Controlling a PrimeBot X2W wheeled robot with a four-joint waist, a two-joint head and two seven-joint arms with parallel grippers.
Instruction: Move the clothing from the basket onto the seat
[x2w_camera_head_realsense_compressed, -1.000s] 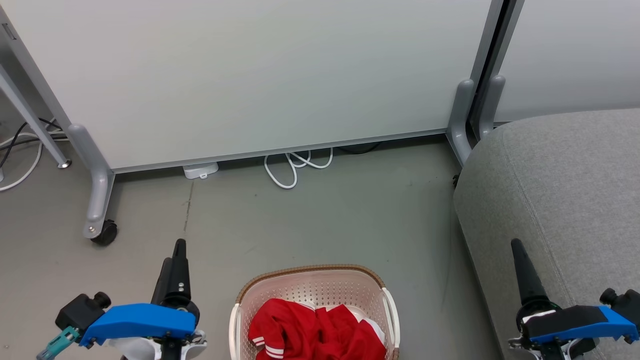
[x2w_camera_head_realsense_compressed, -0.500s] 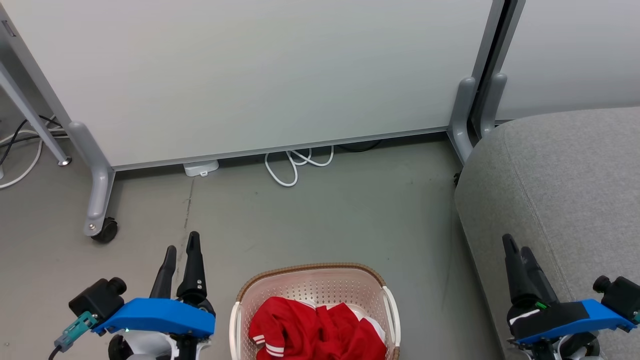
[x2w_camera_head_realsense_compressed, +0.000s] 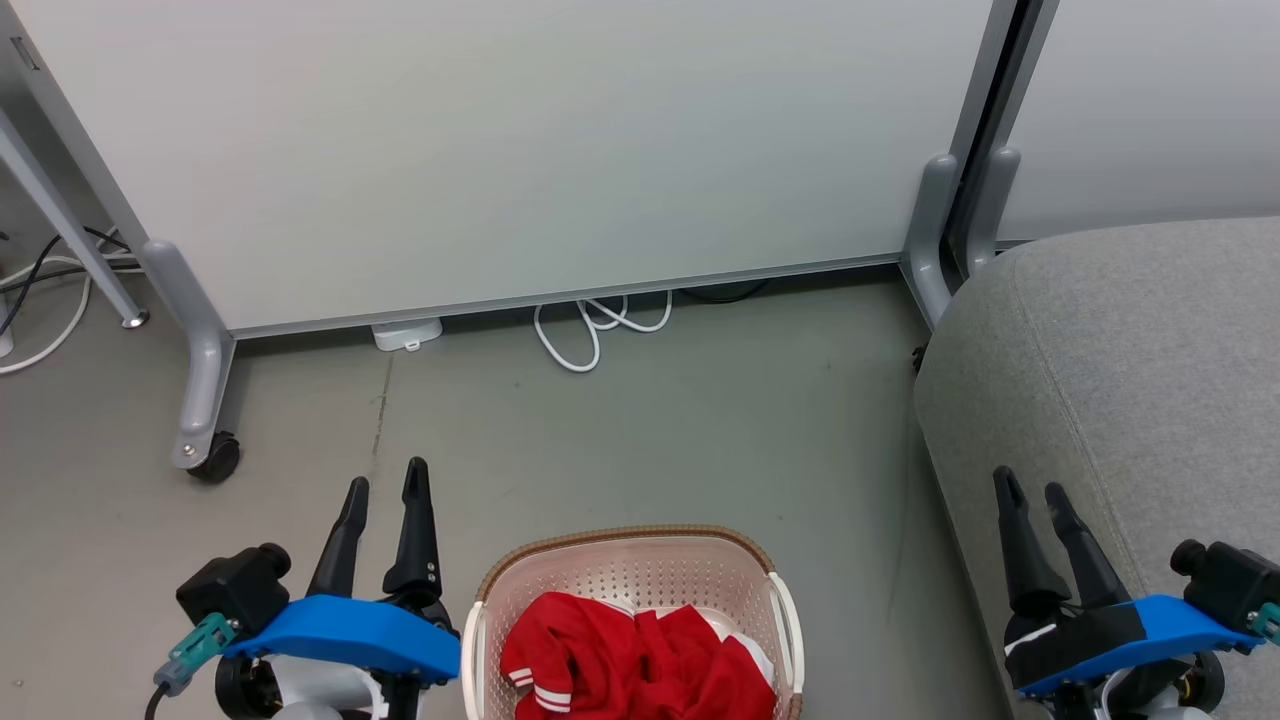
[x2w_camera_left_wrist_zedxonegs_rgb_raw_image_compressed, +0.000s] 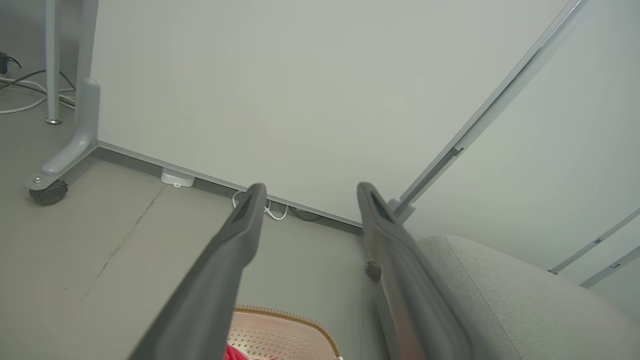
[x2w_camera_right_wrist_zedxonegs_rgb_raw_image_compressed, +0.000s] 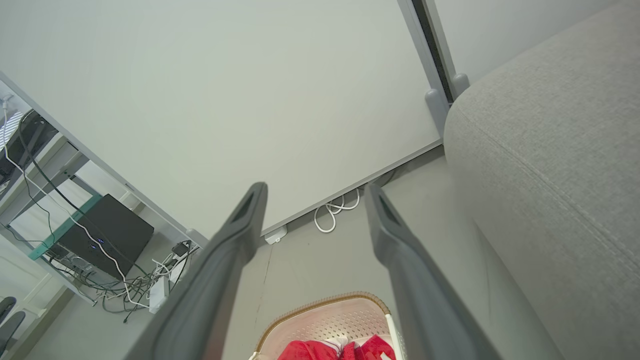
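The clothing (x2w_camera_head_realsense_compressed: 630, 665), bright red with white striped trim, lies crumpled inside the cream basket (x2w_camera_head_realsense_compressed: 620, 575) with a brown rim at the bottom centre of the head view. The grey seat (x2w_camera_head_realsense_compressed: 1130, 380) fills the right side. My left gripper (x2w_camera_head_realsense_compressed: 385, 480) hangs open just left of the basket, nothing between its fingers. My right gripper (x2w_camera_head_realsense_compressed: 1030, 490) is open over the seat's front corner, right of the basket. The left wrist view shows the left gripper (x2w_camera_left_wrist_zedxonegs_rgb_raw_image_compressed: 307, 187), the basket rim (x2w_camera_left_wrist_zedxonegs_rgb_raw_image_compressed: 285, 315) and the seat (x2w_camera_left_wrist_zedxonegs_rgb_raw_image_compressed: 500, 300). The right wrist view shows the right gripper (x2w_camera_right_wrist_zedxonegs_rgb_raw_image_compressed: 315, 187), the clothing (x2w_camera_right_wrist_zedxonegs_rgb_raw_image_compressed: 345, 350), the basket (x2w_camera_right_wrist_zedxonegs_rgb_raw_image_compressed: 325, 315) and the seat (x2w_camera_right_wrist_zedxonegs_rgb_raw_image_compressed: 545, 175).
A pale partition panel (x2w_camera_head_realsense_compressed: 500, 150) on grey wheeled feet (x2w_camera_head_realsense_compressed: 200, 400) stands behind the bare grey floor. A white cable loop (x2w_camera_head_realsense_compressed: 590, 335) and a small white box (x2w_camera_head_realsense_compressed: 405, 335) lie at its base. More cables (x2w_camera_head_realsense_compressed: 40, 300) trail at the far left.
Both grippers have turned about their wrists, so the two fingers of each now show apart. The left one has shifted right, toward the basket. The clothing and basket lie as before.
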